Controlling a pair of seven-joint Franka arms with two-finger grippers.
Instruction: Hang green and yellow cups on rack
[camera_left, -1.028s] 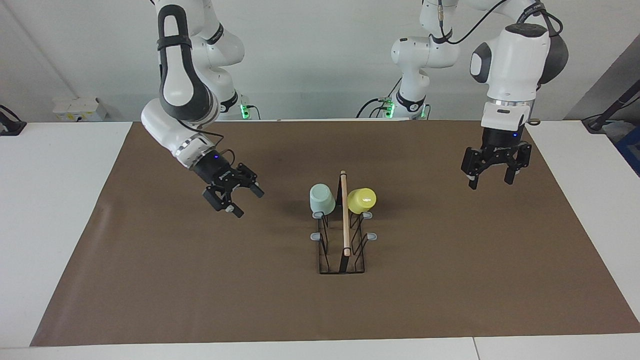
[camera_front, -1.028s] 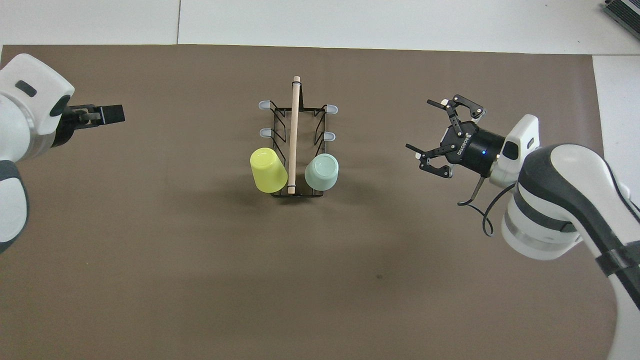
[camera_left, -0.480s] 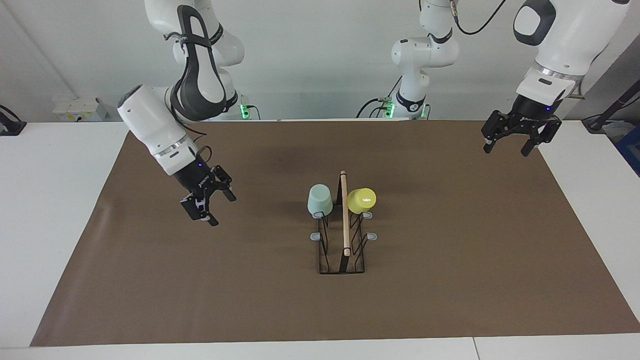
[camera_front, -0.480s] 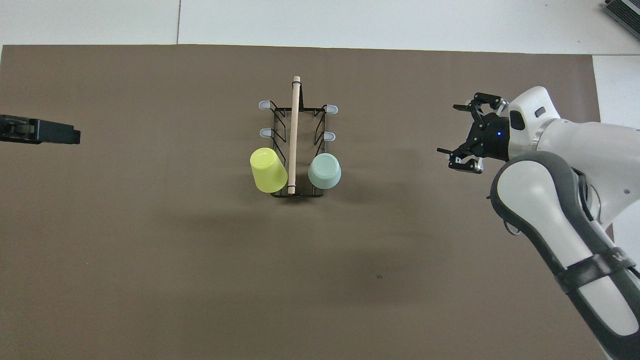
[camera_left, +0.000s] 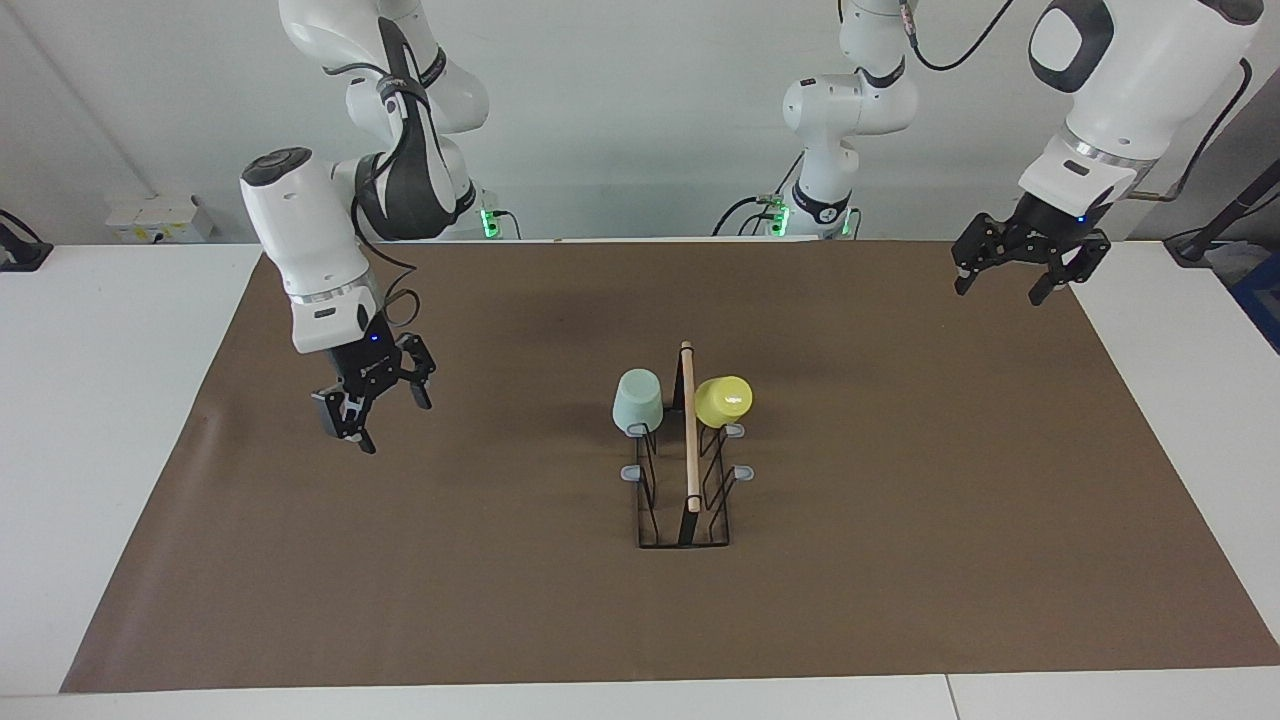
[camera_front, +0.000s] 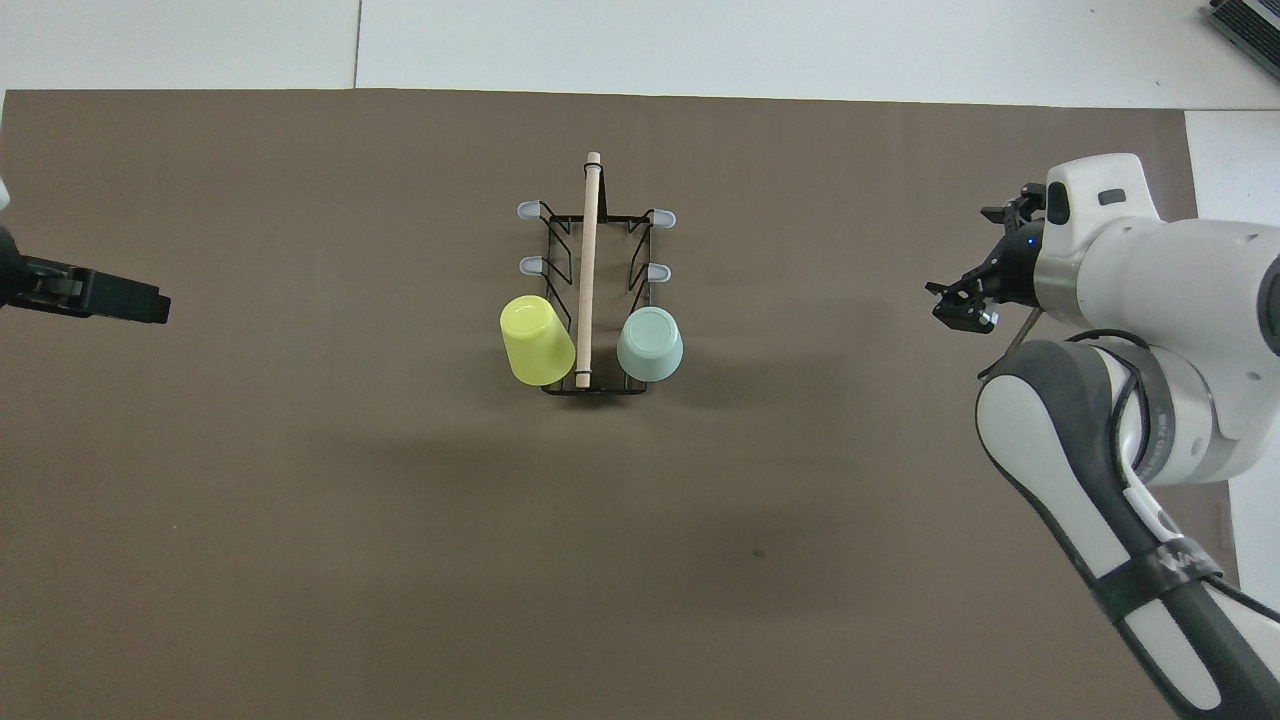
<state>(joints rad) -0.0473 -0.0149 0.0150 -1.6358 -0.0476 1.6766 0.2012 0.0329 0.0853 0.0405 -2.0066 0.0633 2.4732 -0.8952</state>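
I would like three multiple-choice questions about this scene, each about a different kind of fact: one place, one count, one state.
1. Where on the rack do the two cups sit?
A. on the prongs at the end nearest the robots
B. on the middle prongs
C. on the mat beside it

2. How many grey-capped prongs carry no cup?
A. two
B. four
C. six

3. What is the state of the right gripper?
A. shut on the green cup
B. open and holding nothing
C. shut on the top bar

Answers:
1 A: the green cup and the yellow cup sit upside down at the rack's end nearest the robots.
2 B: four grey caps stand bare in the overhead view.
3 B: it hangs over the bare mat, fingers apart, as does the left gripper.
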